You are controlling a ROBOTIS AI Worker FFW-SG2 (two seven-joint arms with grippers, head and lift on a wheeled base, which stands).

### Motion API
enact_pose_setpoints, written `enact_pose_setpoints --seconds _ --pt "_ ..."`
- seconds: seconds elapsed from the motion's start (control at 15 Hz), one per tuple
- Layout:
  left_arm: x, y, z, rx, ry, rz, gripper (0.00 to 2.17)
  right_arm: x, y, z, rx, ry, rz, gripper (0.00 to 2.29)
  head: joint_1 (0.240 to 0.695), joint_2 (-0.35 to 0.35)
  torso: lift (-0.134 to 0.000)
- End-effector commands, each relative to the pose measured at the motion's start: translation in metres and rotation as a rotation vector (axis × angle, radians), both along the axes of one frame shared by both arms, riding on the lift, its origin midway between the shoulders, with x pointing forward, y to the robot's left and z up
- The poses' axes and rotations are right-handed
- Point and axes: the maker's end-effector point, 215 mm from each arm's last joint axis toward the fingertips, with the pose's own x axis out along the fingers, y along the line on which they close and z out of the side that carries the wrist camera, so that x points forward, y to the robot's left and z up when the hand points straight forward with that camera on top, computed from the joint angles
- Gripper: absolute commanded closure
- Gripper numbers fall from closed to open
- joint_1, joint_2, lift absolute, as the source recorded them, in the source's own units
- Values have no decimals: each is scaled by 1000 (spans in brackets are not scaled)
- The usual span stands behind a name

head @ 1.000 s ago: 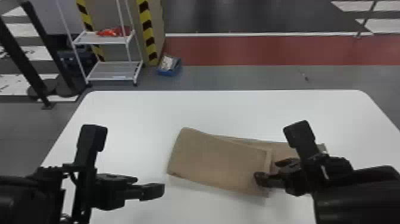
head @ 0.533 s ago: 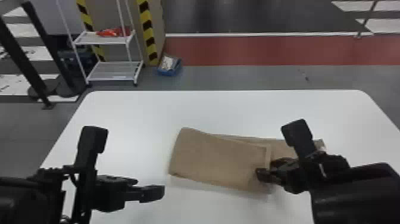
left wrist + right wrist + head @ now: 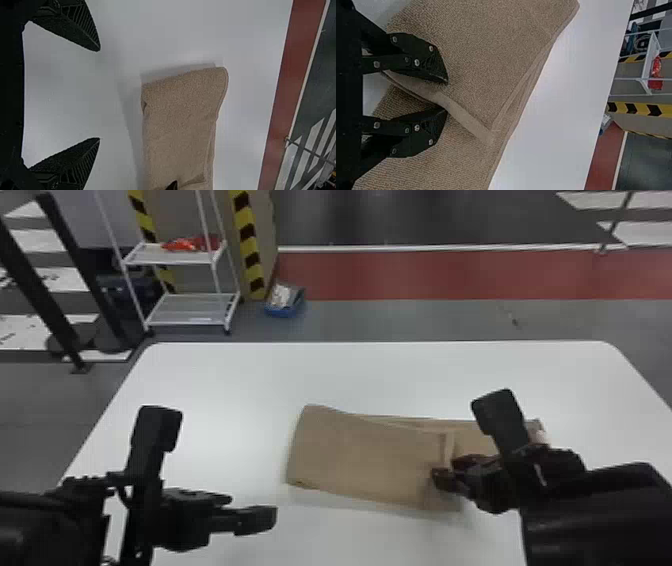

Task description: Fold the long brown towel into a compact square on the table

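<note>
Head view has the towel (image 3: 360,460) just below and right of centre in the frame, lying flat on the table (image 3: 380,380). It's a doubled strip, wider than it is tall: the top layer ends in a hem, and the layer under it pokes out past that toward the right. So not a square yet, more of a stubby rectangle with a tail.

Right gripper (image 3: 451,470) is right at that hem. Going by its wrist cam, the fingers are parted with the hem running between them, so I wouldn't call it clamped. Left gripper (image 3: 250,509) is at lower left of the frame, spread wide with nothing in it, well apart from the cloth.

My read is that the fold across the length is the step in hand, with the flap laid over but maybe wanting a tidy. Next move: close the right one on the hem and pull it to the right to straighten the flap, then bring that tail over the top. Might ruck up if it snags. Behind it all there's a white rack (image 3: 180,323), upper left.
</note>
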Motion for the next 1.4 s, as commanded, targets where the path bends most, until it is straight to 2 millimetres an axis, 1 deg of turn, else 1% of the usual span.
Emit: enact_pose_setpoints --seconds 0.0,0.27,0.33,0.47,0.53,0.6,0.67,0.73,0.8,0.87,0.93,1.0,1.13,1.2,1.27,1.33 --pt "-4 0 -1 0 8 -1 83 2 2 5 8 -10 0 883 695 50 -124" --pt "-8 0 -5 -1 19 -1 83 0 3 6 9 -20 -4 896 695 50 -124" --pt "-9 0 -5 -2 20 1 83 0 3 7 13 -21 -3 944 695 49 -124" --pt "-9 1 -4 -1 15 2 83 0 5 9 21 -24 -2 961 695 50 -124" --pt "-10 2 -4 0 16 5 83 0 7 11 26 -30 3 1116 695 52 -124" --pt "-11 3 -3 -1 15 6 83 1 8 11 29 -32 0 1119 695 53 -124" --pt "-11 5 -1 -5 11 11 83 5 11 15 41 -43 5 1119 695 57 -124" --pt "-10 7 1 -5 5 15 83 11 18 32 68 -78 17 1119 695 59 -124" --pt "-10 8 3 -9 0 19 83 15 22 56 113 -118 20 1119 695 64 -124" --pt "-9 9 8 -16 -11 25 83 18 19 77 135 -152 11 1119 695 71 -124" --pt "-9 12 9 -17 -10 29 83 19 12 82 135 -161 -4 1119 695 79 -124" --pt "-10 11 9 -22 -9 28 83 17 3 75 138 -148 -26 1119 695 83 -124" --pt "-12 9 7 -27 -3 26 83 12 -8 38 126 -89 -41 1119 695 73 -124" --pt "-13 6 7 -29 -3 22 83 13 -8 27 132 -70 -42 1119 695 66 -124" --pt "-14 4 6 -33 -1 20 83 16 -9 30 131 -76 -45 1119 695 57 -124" --pt "-13 4 7 -33 -3 20 83 20 -10 43 153 -96 -50 1119 695 51 -124"
